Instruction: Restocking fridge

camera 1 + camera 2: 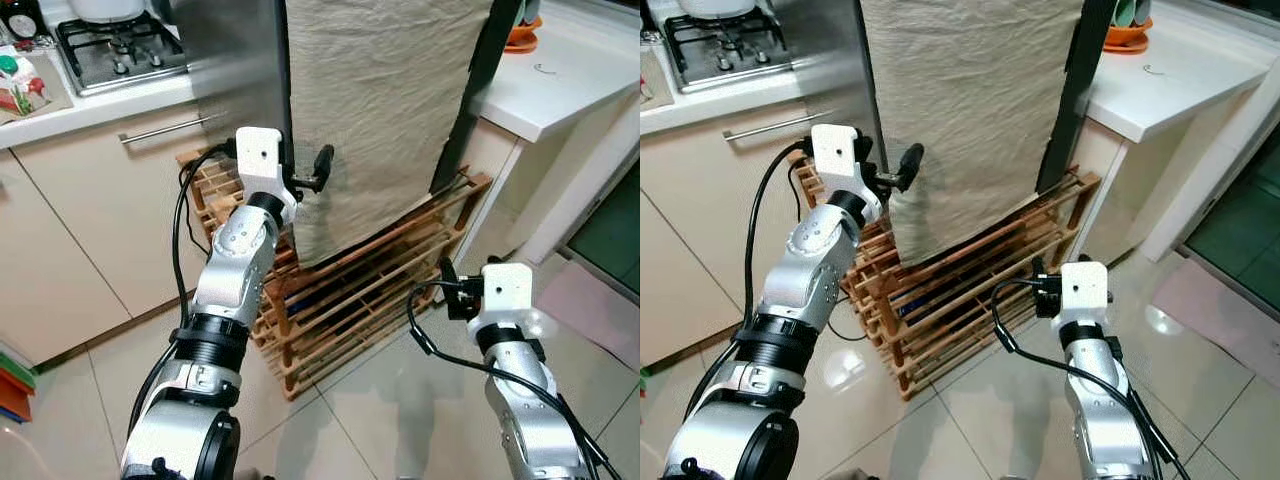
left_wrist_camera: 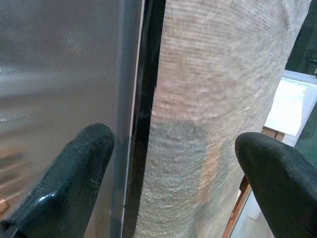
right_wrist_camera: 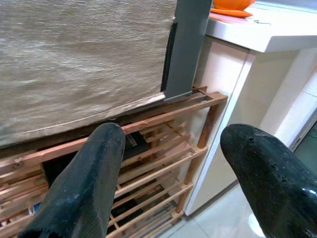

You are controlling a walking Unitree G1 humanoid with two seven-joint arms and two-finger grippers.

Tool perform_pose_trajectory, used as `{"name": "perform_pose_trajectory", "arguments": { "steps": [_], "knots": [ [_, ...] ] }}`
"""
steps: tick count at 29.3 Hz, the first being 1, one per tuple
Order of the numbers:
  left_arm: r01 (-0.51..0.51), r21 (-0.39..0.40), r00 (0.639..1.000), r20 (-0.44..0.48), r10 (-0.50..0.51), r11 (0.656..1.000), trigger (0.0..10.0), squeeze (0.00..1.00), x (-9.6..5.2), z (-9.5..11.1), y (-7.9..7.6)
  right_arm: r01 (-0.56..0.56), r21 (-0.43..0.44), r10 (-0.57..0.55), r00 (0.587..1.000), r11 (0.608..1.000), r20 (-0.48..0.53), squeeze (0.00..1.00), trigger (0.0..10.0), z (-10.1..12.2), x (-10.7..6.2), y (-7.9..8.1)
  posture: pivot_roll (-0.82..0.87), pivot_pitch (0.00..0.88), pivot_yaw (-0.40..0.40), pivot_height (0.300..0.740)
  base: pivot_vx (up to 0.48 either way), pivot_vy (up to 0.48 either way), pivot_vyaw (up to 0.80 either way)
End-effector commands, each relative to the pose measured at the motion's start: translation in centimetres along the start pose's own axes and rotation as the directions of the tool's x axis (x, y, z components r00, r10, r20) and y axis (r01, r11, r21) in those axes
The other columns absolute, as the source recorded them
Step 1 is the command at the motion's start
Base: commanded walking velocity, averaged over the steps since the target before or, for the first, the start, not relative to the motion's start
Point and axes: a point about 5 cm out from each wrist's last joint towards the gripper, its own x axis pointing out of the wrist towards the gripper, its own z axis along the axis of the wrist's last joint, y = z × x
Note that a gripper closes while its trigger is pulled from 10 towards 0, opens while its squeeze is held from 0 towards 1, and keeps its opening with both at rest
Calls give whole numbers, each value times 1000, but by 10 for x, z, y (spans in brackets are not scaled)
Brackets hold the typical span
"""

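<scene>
1. The tall grey steel fridge [image 1: 235, 60], draped down its front in a beige woven cloth [image 1: 380, 100], stands on a slatted wooden rack [image 1: 350, 290].
2. The left end effector [image 1: 310, 172], fingers spread wide and empty, sits at the door's dark edge seam.
3. To open it well, I'd hook one finger into that seam (not the cloth) and pull steadily.
4. The right end effector [image 3: 173, 173] hangs low, wide open, near the rack.
5. The white bench [image 1: 560, 80] crowds the right; the tiled floor offers room.
</scene>
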Motion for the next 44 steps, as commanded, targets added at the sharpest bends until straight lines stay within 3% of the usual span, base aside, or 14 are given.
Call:
{"name": "perform_pose_trajectory", "arguments": {
  "steps": [1,11,13,15,17,19,20,22,23,26,35,36,37,44],
  "knots": [
    [9,6,1000,14,-10,1000,10000,0,6,4,-5,19,-5,-19,1000,1000,8,0,10000,4,-1,-5,-138,0,30,740,0,0,0],
    [46,-3,999,13,-46,999,10000,0,16,4,-13,31,-8,-31,1000,999,3,0,10000,5,-5,-7,-150,0,37,740,0,0,0],
    [57,-23,998,7,-56,998,10000,0,18,4,-15,33,-8,-33,999,999,1,0,10000,4,-6,-7,-152,0,37,740,0,0,0],
    [123,-100,992,5,-123,987,10000,0,21,4,-22,34,-8,-34,999,999,-2,0,10000,4,-6,-7,-152,0,37,740,0,0,0],
    [242,-133,970,23,-241,961,10000,0,22,7,-33,36,-6,-36,999,999,-4,0,10000,4,-6,-7,-150,0,36,740,0,0,0],
    [272,-141,962,28,-271,952,10000,0,22,7,-35,36,-6,-36,999,999,-5,0,10000,4,-6,-7,-150,0,37,740,0,0,0],
    [355,-143,934,26,-355,924,10000,0,21,7,-42,36,-6,-36,999,999,-5,0,10000,4,-5,-7,-150,0,37,740,0,0,0],
    [386,-144,922,28,-386,911,10000,0,21,7,-43,36,-6,-36,999,999,-5,0,10000,4,-5,-7,-150,0,37,740,0,0,0],
    [466,-155,884,37,-467,871,10000,0,20,8,-47,39,-5,-39,999,999,-4,0,10000,4,-5,-8,-152,0,41,740,0,0,0],
    [537,-176,842,52,-537,825,10000,0,20,11,-49,44,-2,-44,999,999,-6,0,10000,4,-6,-8,-156,0,45,740,0,0,0],
    [614,-191,787,75,-612,766,10000,0,22,14,-57,47,3,-47,999,999,-13,0,10000,2,-9,-8,-167,0,50,740,0,0,0],
    [647,-196,759,82,-645,737,10000,0,22,14,-63,51,2,-51,999,999,-19,0,10000,1,-11,-9,-172,0,50,740,0,0,0],
    [656,-196,751,83,-655,728,10000,0,22,14,-65,52,2,-52,998,999,-21,0,10000,0,-11,-10,-173,0,50,740,0,0,0],
    [691,-203,719,95,-689,694,10000,0,21,12,-77,61,-5,-62,997,998,-51,0,10000,-7,-18,-12,-180,0,49,740,0,0,0]
  ]
}}
